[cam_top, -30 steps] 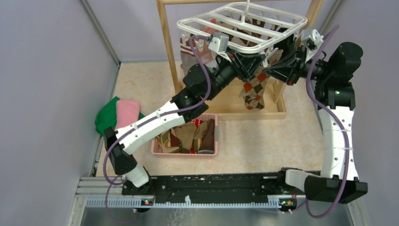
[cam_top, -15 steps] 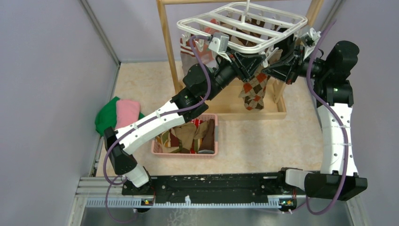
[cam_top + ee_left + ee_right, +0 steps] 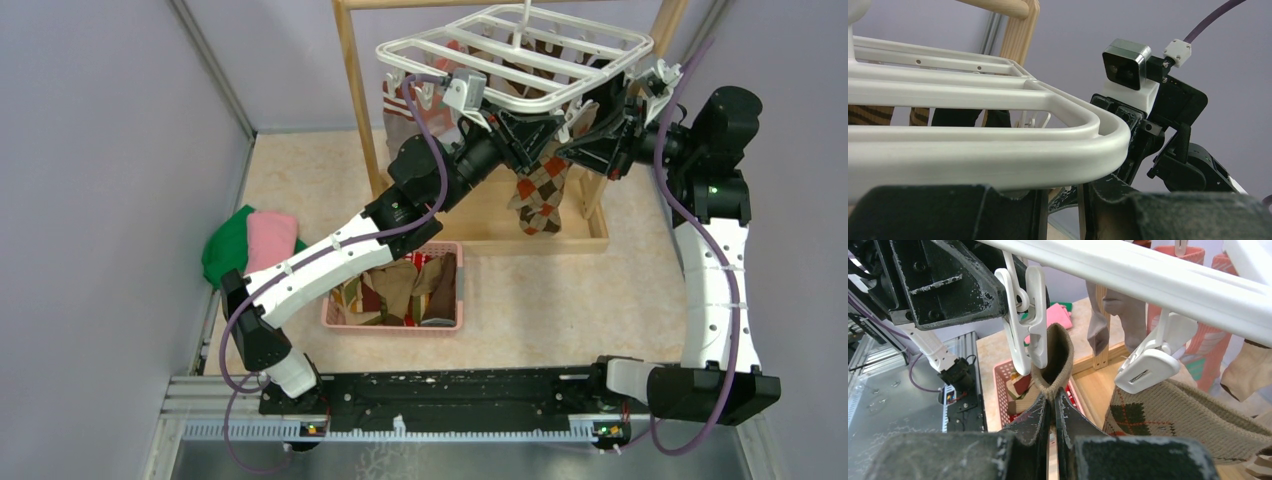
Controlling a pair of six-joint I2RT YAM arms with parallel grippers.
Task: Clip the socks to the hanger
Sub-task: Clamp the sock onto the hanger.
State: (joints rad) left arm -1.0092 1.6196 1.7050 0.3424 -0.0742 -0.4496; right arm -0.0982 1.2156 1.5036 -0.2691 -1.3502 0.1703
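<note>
The right gripper (image 3: 1053,407) clamps the brown knit sock (image 3: 1054,357) by its cuff, upright at centre frame, touching the white plastic clip (image 3: 1024,315) just left; I cannot tell how the left gripper (image 3: 1060,202) jaws stand

Both arms are the same build, left arm (image 3: 320,262) and right arm (image 3: 712,290): white shells with chunky black joints and a purple cable (image 3: 1215,16) running along each. Right gripper (image 3: 1053,397) is black and pretty scuffed. There's also a grey wrist camera (image 3: 1125,67) on a white mount with a white plug (image 3: 1178,50), and a green light (image 3: 716,191).
</note>
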